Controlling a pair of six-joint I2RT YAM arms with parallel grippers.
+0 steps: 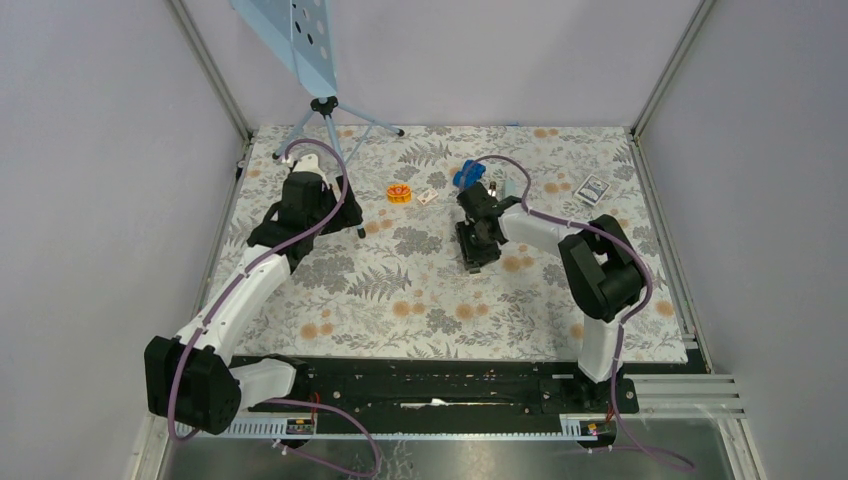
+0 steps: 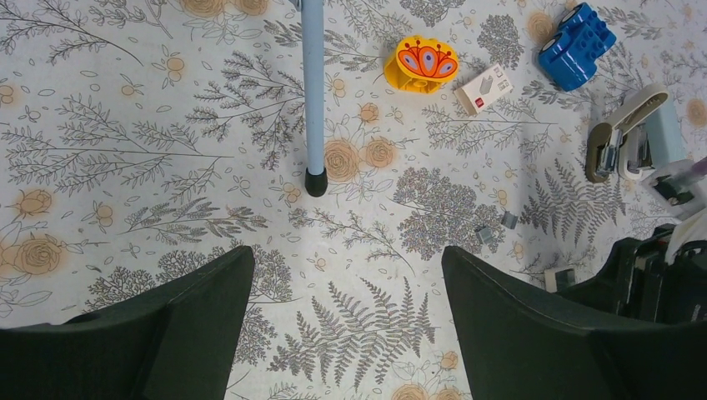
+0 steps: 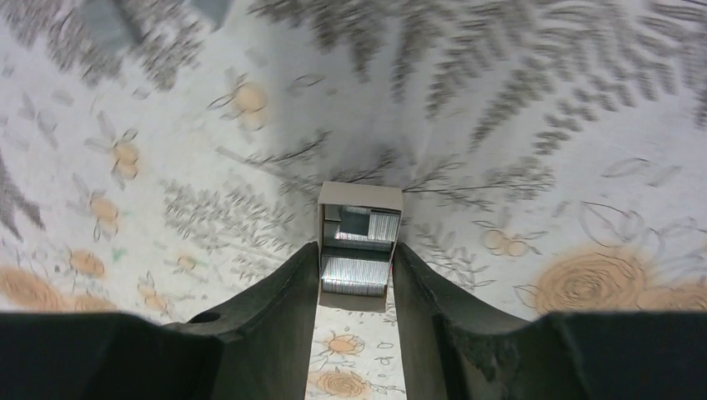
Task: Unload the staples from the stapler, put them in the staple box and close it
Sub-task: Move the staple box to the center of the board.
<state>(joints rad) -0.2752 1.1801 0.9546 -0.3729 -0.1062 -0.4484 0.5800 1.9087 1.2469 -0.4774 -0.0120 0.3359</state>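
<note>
At the left, left gripper (image 2: 346, 260): jaws wide with nothing between them, hanging over the floral cloth (image 2: 125, 208), well apart from the stapler.
Grey bits (image 2: 508, 219): two small grey pieces on the cloth, between the left gripper and the stapler. They are too small to tell whether they are staples.
Right gripper (image 3: 354, 254): jaws narrow, pressed to both sides of the little open box (image 3: 360, 193), low over the cloth.
Staples (image 3: 354, 275): a silvery strip lying inside that box, between the jaws.
Stapler (image 2: 627, 137): lying open on the cloth just beyond the right gripper, its top swung away from the base.
Done, as I judge it: the stapler is opened, and the strip in the box looks to be its load.
Left: probably setting the box down, and perhaps taking out more strips.
Hidden: the stapler's channel cannot be read, so I cannot tell whether it is empty. The right wrist view is blurred, so it is unclear whether the box rests on the cloth or is lifted.
</note>
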